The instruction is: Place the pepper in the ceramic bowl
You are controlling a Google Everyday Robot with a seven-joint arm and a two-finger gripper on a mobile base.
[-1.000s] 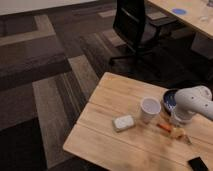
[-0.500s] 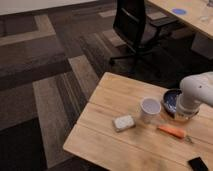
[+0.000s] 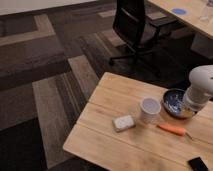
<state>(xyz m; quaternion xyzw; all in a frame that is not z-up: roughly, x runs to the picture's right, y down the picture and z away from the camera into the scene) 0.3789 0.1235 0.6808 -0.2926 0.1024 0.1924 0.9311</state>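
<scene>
Probably light and slippery, the pepper [image 3: 172,129] is best pinched mid-body; the gripper [image 3: 192,105] is poised over the bowl [image 3: 170,101], and its opening cannot be told.

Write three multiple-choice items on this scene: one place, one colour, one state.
1. Where is the gripper? A at the ceramic bowl's right side; B left of the white cup; C off the table.
2. The ceramic bowl's inside is: A red; B blue; C white.
3. The pepper is: A in the ceramic bowl; B in the white cup; C free on the table.
Key: 1 A: it hangs at the bowl's right rim. 2 B: blue shows inside. 3 C: it lies on the wood, nothing touching it.
</scene>
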